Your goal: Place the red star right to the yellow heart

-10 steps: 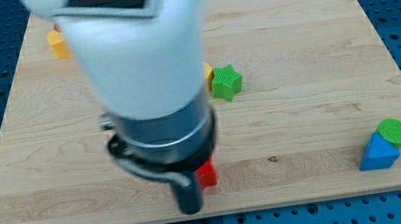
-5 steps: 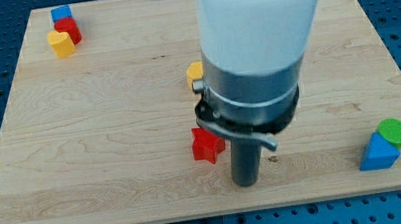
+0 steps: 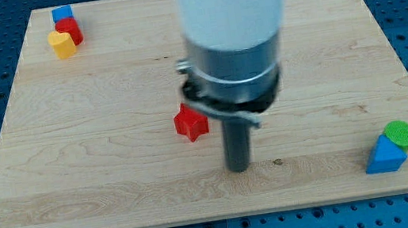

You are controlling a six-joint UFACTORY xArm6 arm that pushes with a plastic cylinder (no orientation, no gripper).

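Note:
The red star (image 3: pixel 190 123) lies near the middle of the wooden board (image 3: pixel 73 148). My tip (image 3: pixel 239 168) rests on the board to the lower right of the red star, a short gap away from it. The arm's white and grey body hides the board's centre behind it. The yellow heart shows at the top left; the arm covers the spot where a yellow block was seen before.
At the view's top left stand a blue block (image 3: pixel 61 13), a red block (image 3: pixel 70 30) and the yellow heart (image 3: pixel 61 44). At the bottom right a green cylinder (image 3: pixel 400 134) touches a blue triangle block (image 3: pixel 384 156).
The red star has moved up and to the left across the board. My tip swung right, then slid slightly left and up. The arm now hides the yellow block and the green star.

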